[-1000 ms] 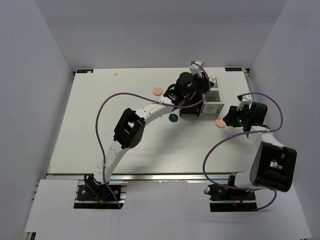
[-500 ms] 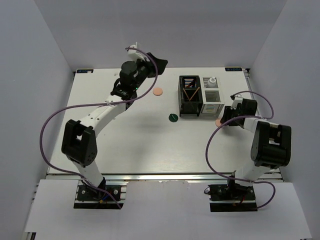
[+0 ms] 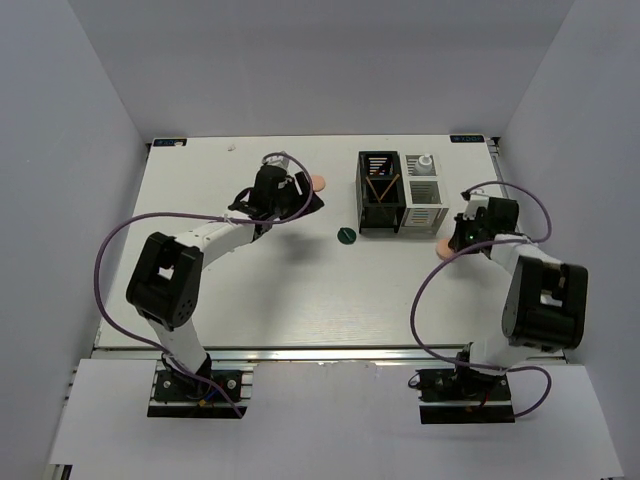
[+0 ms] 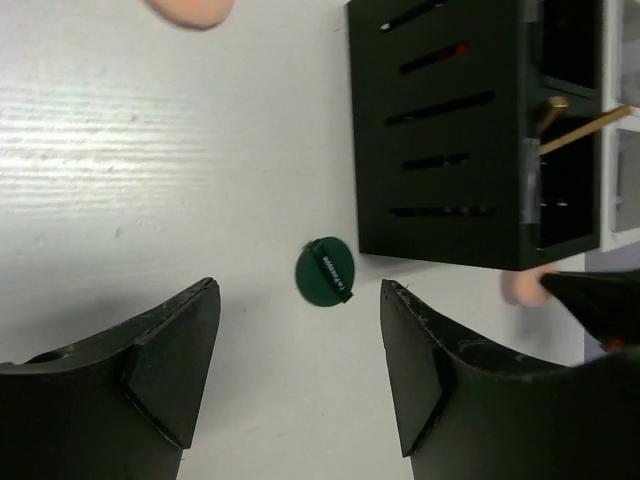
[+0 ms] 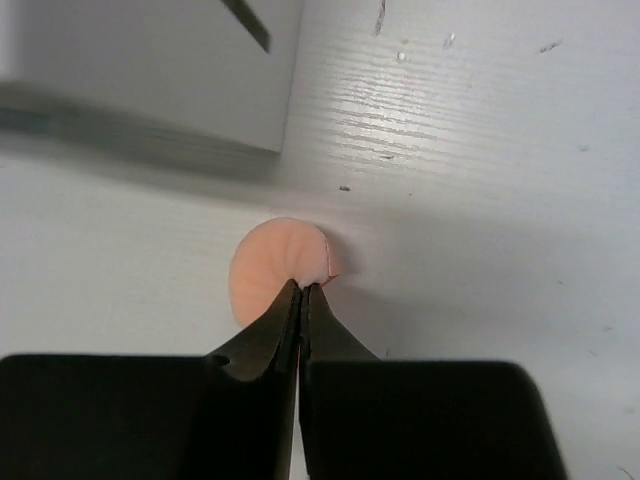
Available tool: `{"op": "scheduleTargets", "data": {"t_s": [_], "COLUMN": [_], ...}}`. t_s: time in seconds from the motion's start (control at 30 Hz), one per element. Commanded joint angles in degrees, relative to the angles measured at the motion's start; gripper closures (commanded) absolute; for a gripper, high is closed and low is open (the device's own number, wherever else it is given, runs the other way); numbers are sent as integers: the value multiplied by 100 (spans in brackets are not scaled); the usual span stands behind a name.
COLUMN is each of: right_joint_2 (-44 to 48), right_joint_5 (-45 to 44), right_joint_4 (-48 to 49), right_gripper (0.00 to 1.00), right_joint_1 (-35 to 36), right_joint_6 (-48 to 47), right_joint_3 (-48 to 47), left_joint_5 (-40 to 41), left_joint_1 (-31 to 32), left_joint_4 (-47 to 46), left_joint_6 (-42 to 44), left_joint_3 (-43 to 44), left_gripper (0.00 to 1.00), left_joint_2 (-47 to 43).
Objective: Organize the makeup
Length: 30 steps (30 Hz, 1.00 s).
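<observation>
setting: robot lab cell | evidence: white counter enclosed by plain grey panels; cabled arms bolted along metal rail

My worktop is white, with a faint streaked grain that shows up close. Toward its far right stand 2 slotted organizer boxes, upright and touching side by side: the black box on the left, the white box on the right (each split into compartments open at the top). The black one's side wall has 5 narrow slots. Plain grey walls close in 3 sides, and a metal rail runs along the near edge.
</observation>
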<state>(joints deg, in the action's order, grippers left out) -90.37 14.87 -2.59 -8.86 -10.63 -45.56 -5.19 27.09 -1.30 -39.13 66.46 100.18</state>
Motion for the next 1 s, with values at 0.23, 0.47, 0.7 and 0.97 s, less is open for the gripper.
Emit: {"op": "scheduleTargets", "data": {"t_s": [0.23,0.47,0.7,0.97], "right_joint_2": [2058,1312,398,266], "right_joint_5": [2756,1348,447,69], "right_joint_4": [422,1146,1173,1033], "right_gripper": [100,100,100,96], "right_joint_1": [-467,568,1159,1159], "right_joint_6": [-935,-10,149,-176], "right_joint_3": [-365,-988,-1622,-1649], "left_joint_5": [62,-140,-61,106], "left_joint_1": [-520,-679,-767,-793], "left_joint_4": [455,403,648,587], "left_joint_6": [-832,-1087,-1070,-1140], "left_joint_3": [403,965,1756,2898], "left_gripper": [24,18,15,17], "left_joint_2": [546,1126,1706,2672]}}
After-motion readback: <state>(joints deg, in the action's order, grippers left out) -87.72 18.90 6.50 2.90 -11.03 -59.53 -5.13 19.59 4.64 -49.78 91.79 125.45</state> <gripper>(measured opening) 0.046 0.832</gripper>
